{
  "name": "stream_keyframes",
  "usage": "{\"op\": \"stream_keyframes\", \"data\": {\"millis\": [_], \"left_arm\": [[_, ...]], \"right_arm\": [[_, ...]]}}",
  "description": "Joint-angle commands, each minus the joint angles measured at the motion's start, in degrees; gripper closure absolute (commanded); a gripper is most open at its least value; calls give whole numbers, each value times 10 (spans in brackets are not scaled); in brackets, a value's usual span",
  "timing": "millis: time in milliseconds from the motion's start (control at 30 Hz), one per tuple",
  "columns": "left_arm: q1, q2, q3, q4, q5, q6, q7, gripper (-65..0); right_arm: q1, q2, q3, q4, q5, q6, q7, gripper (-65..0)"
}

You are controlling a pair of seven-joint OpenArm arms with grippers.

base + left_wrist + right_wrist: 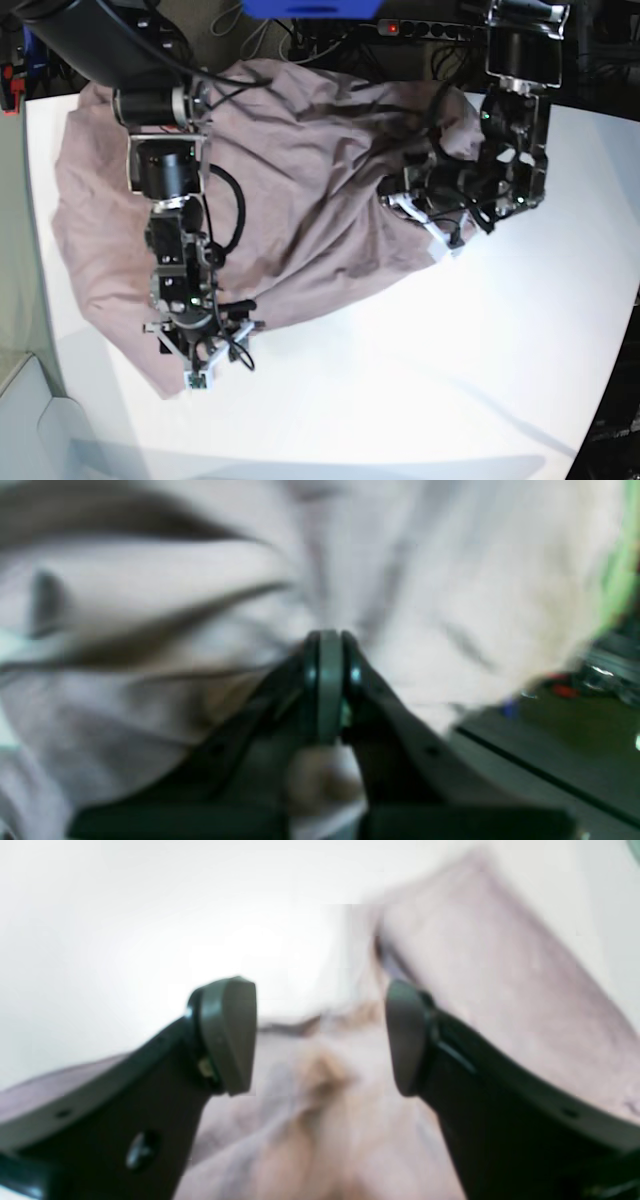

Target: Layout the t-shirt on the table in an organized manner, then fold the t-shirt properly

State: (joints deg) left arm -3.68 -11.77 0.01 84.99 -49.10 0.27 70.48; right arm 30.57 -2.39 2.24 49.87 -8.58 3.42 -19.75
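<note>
Here, left wrist: left gripper [330, 685] clamped tight on bunched t-shirt [175, 605] fold. Right wrist: right gripper [320, 1037] spread wide, empty, above cloth edge. Base: shirt sprawls crumpled over far-left part of white worktop [480, 360].

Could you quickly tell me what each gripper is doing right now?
Left gripper: shut on the t-shirt.
Right gripper: open, holding nothing, above the t-shirt.

My left gripper [330, 680] has black fingers with grey-green rounded pads. My right gripper [320, 1035] matches, with a screw head at lower left of the frame. Base view: both arms black, loose black cables, white brackets.
</note>
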Motion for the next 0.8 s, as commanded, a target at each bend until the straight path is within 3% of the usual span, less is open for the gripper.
{"op": "stream_keyframes", "data": {"millis": [0, 133, 300, 400, 500, 667, 767], "left_arm": [[-18, 2, -1, 26, -31, 3, -5, -1], [-18, 0, -8, 67, -38, 2, -5, -1], [-16, -13, -132, 68, -36, 3, -11, -1], [-17, -18, -219, 24, -36, 3, -11, -1], [-21, -15, -261, -29, -36, 3, -11, -1], [-41, -13, -226, -100, -36, 3, -19, -1], [-41, -14, -174, -125, -36, 4, -68, -1]], "right_arm": [[15, 4, 1, 10, 3, 3, 11, -403], [13, 8, 3, 10, 3, 3, 11, -402], [2, 18, 3, 10, 3, 3, 11, -402], [2, 18, 3, 10, 3, 3, 11, -402], [2, 18, 4, 10, 3, 3, 11, -401], [-10, 18, 3, 10, 3, 3, 11, -401], [-11, 18, 4, 10, 3, 3, 11, -400]]}}
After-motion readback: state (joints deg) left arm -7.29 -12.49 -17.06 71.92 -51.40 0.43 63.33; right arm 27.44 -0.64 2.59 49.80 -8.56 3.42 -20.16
